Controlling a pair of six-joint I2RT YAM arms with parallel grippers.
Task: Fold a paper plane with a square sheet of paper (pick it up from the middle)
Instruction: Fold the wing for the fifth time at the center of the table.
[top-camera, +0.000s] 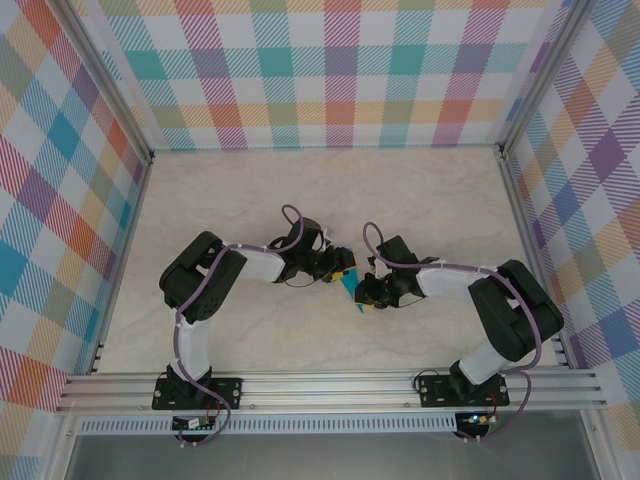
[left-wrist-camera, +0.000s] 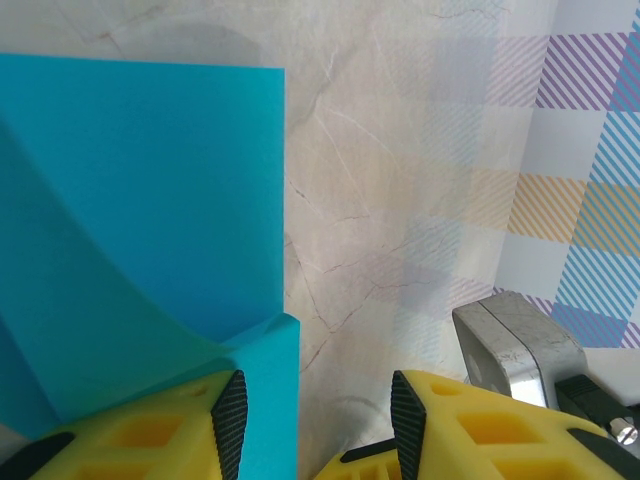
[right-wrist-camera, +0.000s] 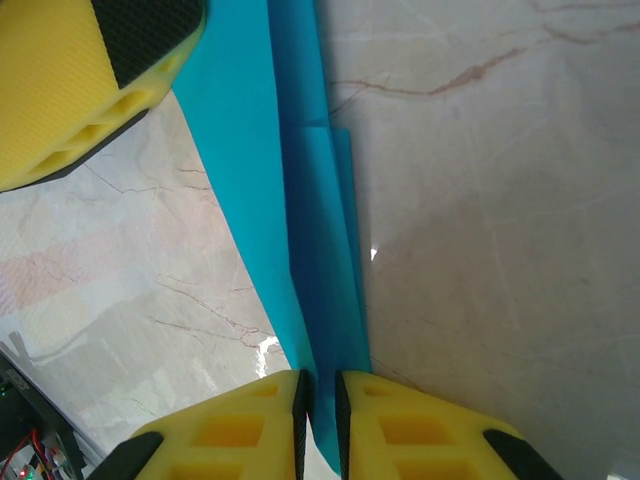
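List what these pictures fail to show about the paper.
Top view: paper mostly covered by both arms; folds too small.
Left wrist view: left side cut off by frame; near edge under left claw.
Right wrist view: far end past top edge; near end inside right claw.

Paper (right-wrist-camera: 300, 230) between left tool (left-wrist-camera: 318, 400) and right tool (right-wrist-camera: 318, 385), above table (top-camera: 250, 190)

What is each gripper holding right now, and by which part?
The right gripper is still slightly open around the folded teal paper near its narrow end, layers between its pads. The left gripper is open; the paper only lies beside one finger.
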